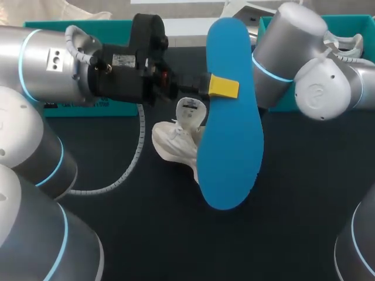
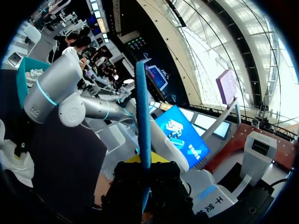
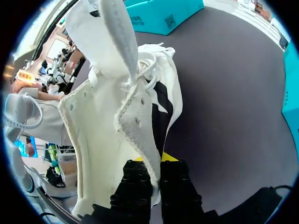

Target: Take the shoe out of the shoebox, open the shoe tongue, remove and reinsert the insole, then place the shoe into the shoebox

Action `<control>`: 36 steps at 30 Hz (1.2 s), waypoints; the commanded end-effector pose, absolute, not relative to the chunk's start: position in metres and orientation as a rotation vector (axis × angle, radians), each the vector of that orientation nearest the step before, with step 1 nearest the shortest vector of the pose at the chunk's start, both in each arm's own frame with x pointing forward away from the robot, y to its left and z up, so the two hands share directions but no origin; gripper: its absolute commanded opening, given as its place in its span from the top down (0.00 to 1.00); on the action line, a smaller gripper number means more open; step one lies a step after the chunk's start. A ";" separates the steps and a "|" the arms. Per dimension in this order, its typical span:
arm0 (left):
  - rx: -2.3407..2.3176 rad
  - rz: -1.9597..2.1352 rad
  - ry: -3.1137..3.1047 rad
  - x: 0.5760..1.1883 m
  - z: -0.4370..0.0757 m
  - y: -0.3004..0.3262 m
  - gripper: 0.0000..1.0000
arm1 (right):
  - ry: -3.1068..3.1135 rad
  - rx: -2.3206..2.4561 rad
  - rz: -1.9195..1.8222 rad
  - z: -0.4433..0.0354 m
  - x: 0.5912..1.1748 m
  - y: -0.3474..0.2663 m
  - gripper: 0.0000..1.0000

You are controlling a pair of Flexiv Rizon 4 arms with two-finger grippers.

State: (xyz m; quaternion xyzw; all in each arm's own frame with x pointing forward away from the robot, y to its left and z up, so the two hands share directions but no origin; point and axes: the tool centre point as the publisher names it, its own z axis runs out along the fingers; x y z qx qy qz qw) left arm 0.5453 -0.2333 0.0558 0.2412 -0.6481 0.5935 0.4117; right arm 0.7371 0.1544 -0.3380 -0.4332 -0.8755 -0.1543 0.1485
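Broadly, the dark worktop (image 1: 293, 205) fills the head view, with the left arm (image 1: 53, 64) coming in from the left and the right arm (image 1: 287, 52) from the far right corner. A teal shoebox (image 1: 73, 110) stands at the worktop's far left, mostly behind the left arm. A second shoebox (image 1: 358, 22) stands at the far right with a second shoe (image 1: 347, 44) in it.

The blue insole (image 1: 231, 123) is out of the shoe and held up above the worktop, its flat face turned to the head camera. The left fingers (image 1: 224, 86) are clamped on its long edge, nearer its far end. In the left wrist view the insole shows edge-on, a thin blue strip rising from between those fingers.

The white shoe (image 1: 173, 140) rests on the worktop between the two shoeboxes, under and partly behind the insole. Its tongue (image 1: 190, 111) stands up, pulled away from the opening. In the head view the insole hides the right arm's end. The right wrist view shows the right fingers (image 3: 174, 179) pinched together on the eyelet edge of the shoe's upper, beside the loose laces (image 3: 148, 70).
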 end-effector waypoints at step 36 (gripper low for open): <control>0.614 1.501 -1.627 0.540 0.056 -0.235 1.00 | -2.271 -2.023 -0.673 -0.382 0.690 0.151 1.00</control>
